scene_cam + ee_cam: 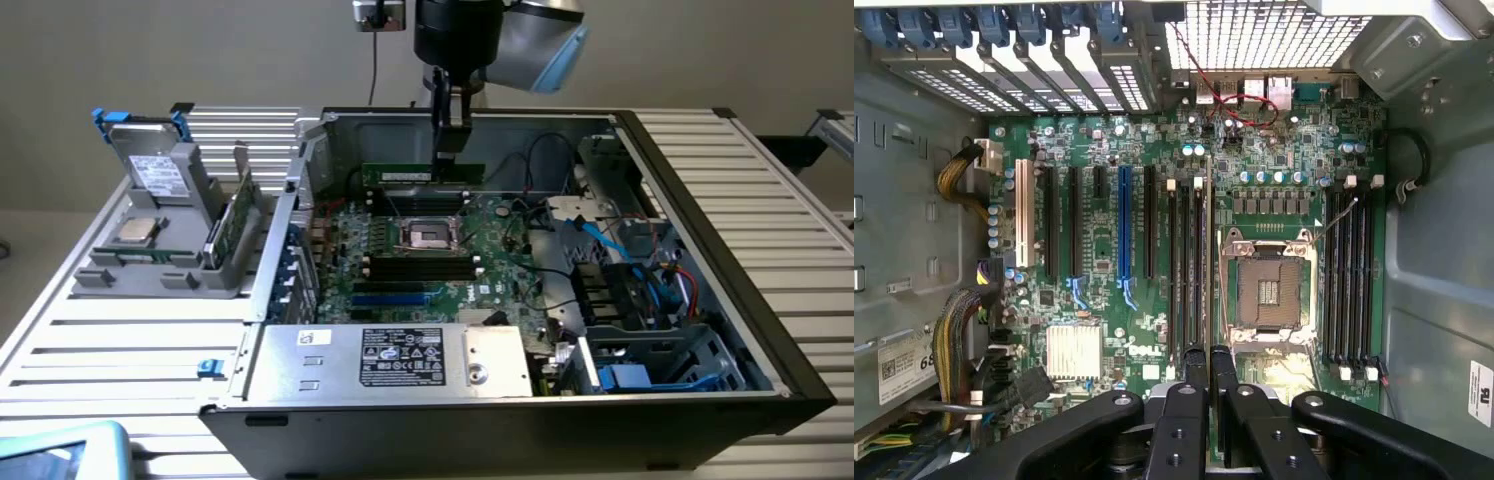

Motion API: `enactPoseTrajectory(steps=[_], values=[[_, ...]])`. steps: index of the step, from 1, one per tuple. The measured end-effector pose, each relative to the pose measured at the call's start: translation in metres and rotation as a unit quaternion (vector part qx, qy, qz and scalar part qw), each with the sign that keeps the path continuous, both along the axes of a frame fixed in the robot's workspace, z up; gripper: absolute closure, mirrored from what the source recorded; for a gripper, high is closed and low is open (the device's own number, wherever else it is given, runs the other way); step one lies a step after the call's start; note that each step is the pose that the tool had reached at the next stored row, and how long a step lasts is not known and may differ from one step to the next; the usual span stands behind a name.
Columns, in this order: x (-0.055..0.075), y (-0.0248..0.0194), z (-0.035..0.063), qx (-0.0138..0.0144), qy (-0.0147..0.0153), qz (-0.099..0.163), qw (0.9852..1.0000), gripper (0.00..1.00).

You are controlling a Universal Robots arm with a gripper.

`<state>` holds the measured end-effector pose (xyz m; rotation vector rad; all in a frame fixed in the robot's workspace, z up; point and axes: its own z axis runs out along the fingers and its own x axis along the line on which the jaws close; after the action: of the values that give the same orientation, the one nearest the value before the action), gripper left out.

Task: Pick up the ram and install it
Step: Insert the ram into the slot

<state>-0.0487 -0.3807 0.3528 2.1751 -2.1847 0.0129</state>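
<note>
Green ram (407,175) pinched in gripper (451,150); arm (467,35) points straight down over motherboard (360,285), just beside CPU socket (430,233)

Green ram (416,175), black claw (451,152), green motherboard (1139,340)

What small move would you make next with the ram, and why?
Probably a short, slow descent straight down. The fingers are shut on the ram, which hangs above the memory slots beside the CPU socket. In the wrist view its edge runs parallel to the slot nearest the socket, so it looks roughly lined up but not seated.
</note>
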Motion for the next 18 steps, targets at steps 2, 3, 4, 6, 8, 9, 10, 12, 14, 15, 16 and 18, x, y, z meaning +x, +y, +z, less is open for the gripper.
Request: enactPoseTrajectory(steps=[2,3,4,6,8,9,10,12,14,15,16,18], values=[[0.0,0.0,-0.002,0.0003,-0.0009,0.0,1.0,0.86],[0.0,0.0,-0.0033,0.0002,-0.0022,0.0,1.0,0.86],[0.0,0.0,-0.0049,0.0002,-0.0031,0.0,1.0,0.86],[-0.001,0.0,-0.0087,0.0002,-0.0042,0.0,1.0,0.86],[-0.001,-0.0002,-0.0123,0.0002,-0.0046,0.0,1.0,0.86],[-0.001,-0.0006,-0.014,0.0002,-0.0047,0.0,1.0,0.86],[-0.001,-0.001,-0.0157,0.0002,-0.0049,0.001,1.0,0.86],[-0.001,-0.0024,-0.0185,0.0002,-0.0052,0.001,1.0,0.86],[-0.001,-0.0046,-0.0209,-0.0001,-0.0053,0.001,1.0,0.86],[-0.001,-0.0057,-0.0218,-0.0005,-0.0053,0.001,1.0,0.86],[-0.001,-0.0067,-0.0227,-0.0013,-0.0053,0.001,1.0,0.86],[-0.001,-0.008,-0.0243,-0.0036,-0.0053,0.001,1.0,0.86]])
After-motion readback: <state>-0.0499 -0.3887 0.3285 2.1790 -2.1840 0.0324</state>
